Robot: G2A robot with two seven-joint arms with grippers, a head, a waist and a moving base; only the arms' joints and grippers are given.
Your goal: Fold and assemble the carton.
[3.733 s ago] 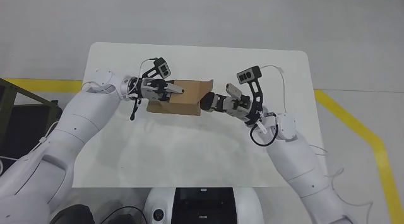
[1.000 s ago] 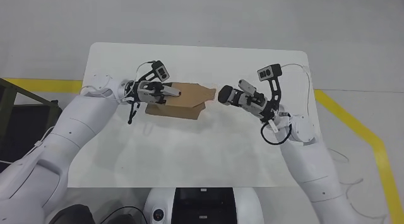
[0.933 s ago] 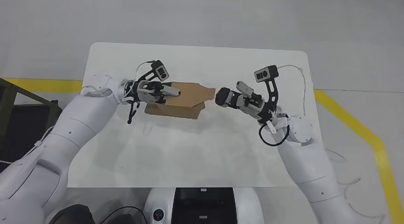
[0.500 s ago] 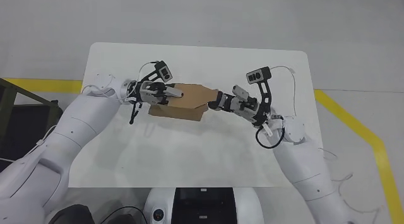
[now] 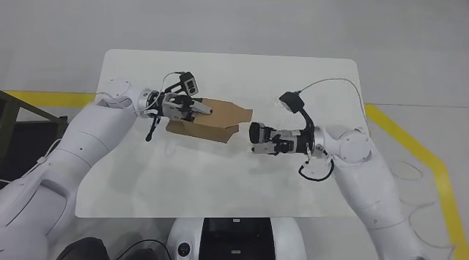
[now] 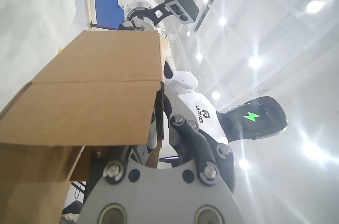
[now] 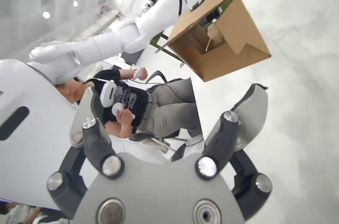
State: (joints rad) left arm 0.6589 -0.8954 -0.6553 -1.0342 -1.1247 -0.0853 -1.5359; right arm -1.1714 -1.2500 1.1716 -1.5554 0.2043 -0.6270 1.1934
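Observation:
A brown carton (image 5: 212, 119) is held tilted above the white table (image 5: 220, 179), left of the middle. My left gripper (image 5: 196, 108) is shut on its left-hand wall. In the left wrist view the cardboard panel (image 6: 90, 103) is pinched at my left gripper (image 6: 159, 127), with one dark finger (image 6: 185, 129) outside the wall. My right gripper (image 5: 253, 135) hangs open just off the carton's right end, slightly nearer the table's front and not touching it. In the right wrist view the carton (image 7: 238, 31) shows its open end with inner flaps, beyond my right gripper (image 7: 172, 103), whose jaws stand wide apart.
Bare table surface stretches along the front half and the far right (image 5: 322, 77). A dark cart (image 5: 15, 132) stands off the table's left side. A cable (image 5: 330, 83) loops from the right wrist.
My right gripper, which touched the carton's right flap half a second ago, has drawn back toward the table's front and turned. The carton has tilted slightly in the left gripper's hold.

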